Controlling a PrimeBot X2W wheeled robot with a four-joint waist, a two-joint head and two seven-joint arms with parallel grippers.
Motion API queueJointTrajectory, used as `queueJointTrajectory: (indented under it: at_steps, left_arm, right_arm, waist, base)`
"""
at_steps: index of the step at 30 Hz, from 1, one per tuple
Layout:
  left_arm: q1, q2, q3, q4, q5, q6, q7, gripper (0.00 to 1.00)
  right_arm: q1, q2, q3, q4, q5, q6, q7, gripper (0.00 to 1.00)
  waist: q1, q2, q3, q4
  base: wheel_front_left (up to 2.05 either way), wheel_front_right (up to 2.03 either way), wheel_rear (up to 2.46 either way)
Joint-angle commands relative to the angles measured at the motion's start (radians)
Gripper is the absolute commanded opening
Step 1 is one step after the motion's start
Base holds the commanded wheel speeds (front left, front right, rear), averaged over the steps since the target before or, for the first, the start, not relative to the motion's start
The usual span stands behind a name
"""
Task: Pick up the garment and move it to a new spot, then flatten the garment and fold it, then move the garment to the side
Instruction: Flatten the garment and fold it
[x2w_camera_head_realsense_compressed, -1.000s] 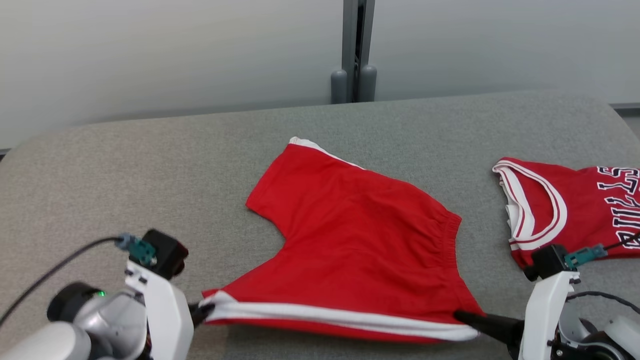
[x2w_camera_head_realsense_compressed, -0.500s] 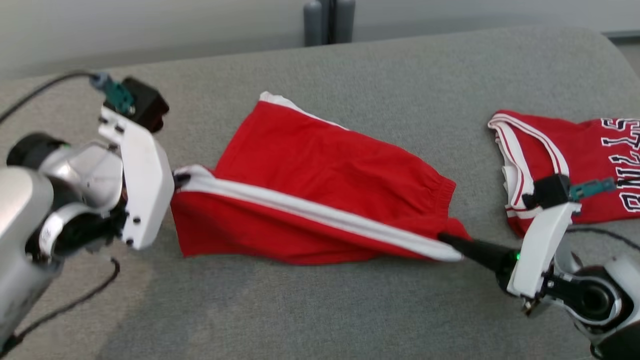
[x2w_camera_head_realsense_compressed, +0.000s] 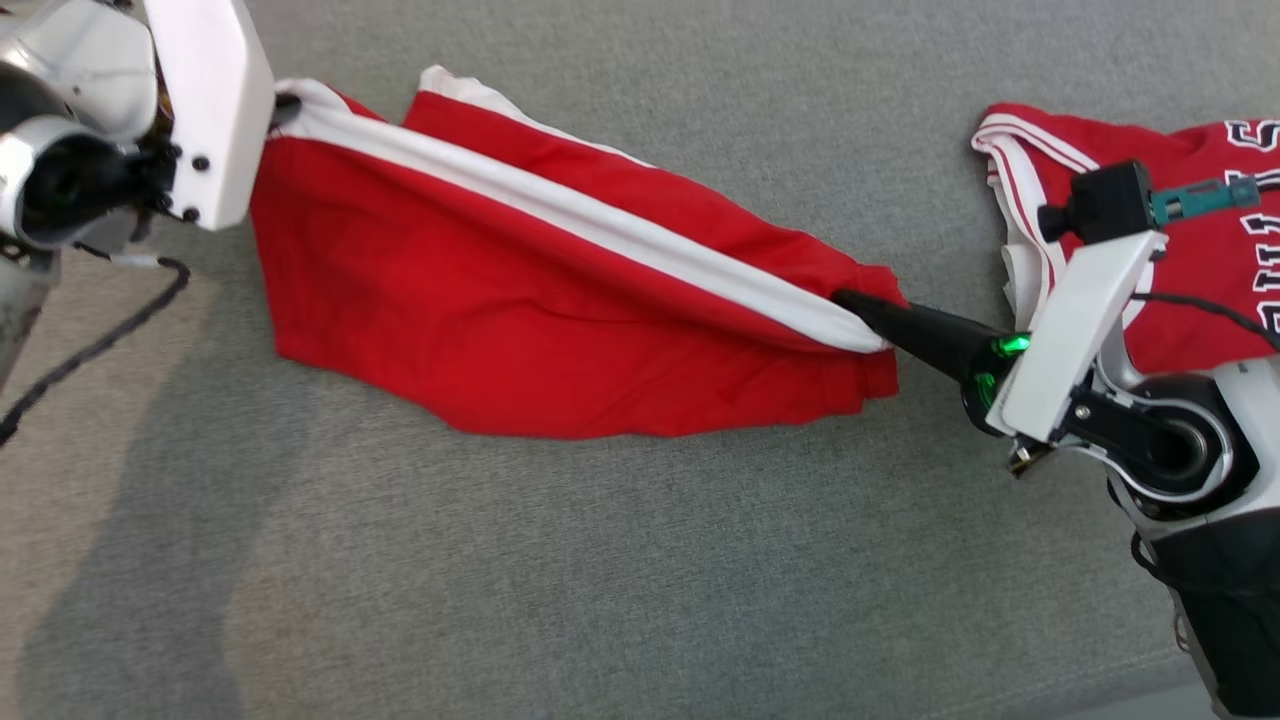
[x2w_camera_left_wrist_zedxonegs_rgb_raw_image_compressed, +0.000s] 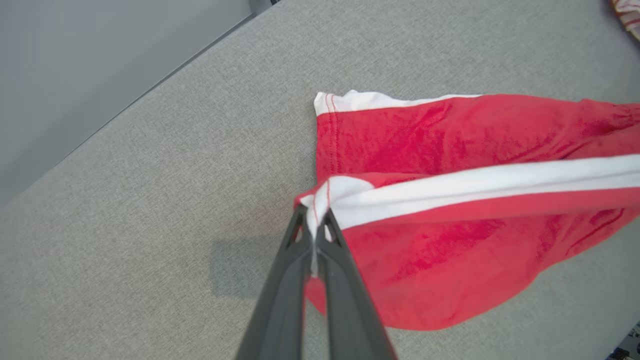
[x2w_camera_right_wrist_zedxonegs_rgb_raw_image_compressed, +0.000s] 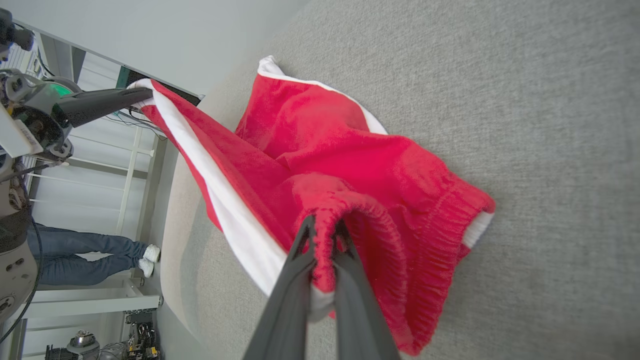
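Left gripper (x2w_camera_left_wrist_zedxonegs_rgb_raw_image_compressed: 314, 226) closed tight on the hem corner of the shorts (x2w_camera_head_realsense_compressed: 450, 290); right gripper (x2w_camera_right_wrist_zedxonegs_rgb_raw_image_compressed: 324, 232) pinching their waistband (the elastic end). The shorts stretch between both, partly resting on the grey surface (x2w_camera_head_realsense_compressed: 600, 580).

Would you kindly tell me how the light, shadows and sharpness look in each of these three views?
Head view: soft even light, mostly sharp, with a broad faint shadow on the grey surface at lower left. Left wrist view: the shorts look slightly soft, and a dim shadow lies beside the left gripper. Right wrist view: wide-angle stretch, bright background at left.
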Motion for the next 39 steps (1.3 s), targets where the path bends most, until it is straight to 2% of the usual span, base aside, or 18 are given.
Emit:
queueJointTrajectory:
  at_steps: [1, 12, 13, 14, 15, 16, 17, 22, 30, 39]
  left_arm:
    - [-0.049, -0.01, 0.002, 0.05, 0.012, -0.013, 0.005, 0.0]
    - [-0.16, -0.072, -0.006, 0.258, 0.033, -0.053, -0.029, 0.0]
    - [-0.163, -0.08, -0.004, 0.277, 0.029, -0.056, -0.038, 0.0]
    - [-0.167, -0.088, -0.004, 0.291, 0.027, -0.06, -0.049, 0.0]
    - [-0.165, -0.093, -0.006, 0.306, 0.026, -0.065, -0.057, 0.44]
    - [-0.162, -0.097, -0.007, 0.32, 0.024, -0.068, -0.067, 1.0]
    - [-0.158, -0.101, -0.007, 0.333, 0.02, -0.075, -0.076, 1.0]
    - [-0.137, -0.129, 0.007, 0.388, -0.006, -0.091, -0.139, 1.0]
    - [-0.091, -0.125, -0.002, 0.414, -0.038, -0.106, -0.209, 1.0]
    - [0.007, -0.085, -0.011, 0.392, -0.092, -0.108, -0.255, 1.0]
  right_arm:
    - [-0.029, 0.026, -0.022, 0.005, -0.023, 0.0, 0.026, 0.0]
    - [-0.081, 0.159, -0.124, 0.01, -0.141, 0.0, 0.125, 0.0]
    - [-0.081, 0.171, -0.136, 0.006, -0.151, 0.0, 0.132, 0.04]
    - [-0.08, 0.18, -0.145, 0.003, -0.161, 0.0, 0.139, 0.22]
    - [-0.078, 0.189, -0.155, 0.0, -0.17, 0.0, 0.148, 0.42]
    - [-0.074, 0.198, -0.165, -0.004, -0.18, 0.0, 0.156, 0.7]
    - [-0.069, 0.205, -0.172, -0.008, -0.189, 0.0, 0.163, 1.0]
    - [-0.042, 0.231, -0.224, -0.028, -0.227, 0.0, 0.187, 1.0]
    - [0.034, 0.246, -0.32, -0.099, -0.284, 0.0, 0.182, 1.0]
    - [0.131, 0.25, -0.371, -0.268, -0.339, 0.0, 0.03, 1.0]
  waist:
    - [0.0, 0.0, 0.048, -0.036]
    - [0.0, 0.0, 0.088, -0.082]
    - [0.0, 0.0, 0.089, -0.085]
    - [0.0, 0.0, 0.09, -0.087]
    - [0.0, 0.0, 0.09, -0.088]
    - [0.0, 0.0, 0.09, -0.089]
    - [0.0, 0.0, 0.088, -0.09]
    - [0.0, 0.0, 0.059, -0.084]
    - [0.0, 0.0, -0.029, -0.068]
    - [0.0, 0.0, -0.097, -0.083]
  base:
    - [0.0, 0.0, 0.0]
    - [0.0, 0.0, 0.0]
    - [0.0, 0.0, 0.0]
    - [0.0, 0.0, 0.0]
    - [0.0, 0.0, 0.0]
    - [0.0, 0.0, 0.0]
    - [0.0, 0.0, 0.0]
    - [0.0, 0.0, 0.0]
    - [0.0, 0.0, 0.0]
    - [0.0, 0.0, 0.0]
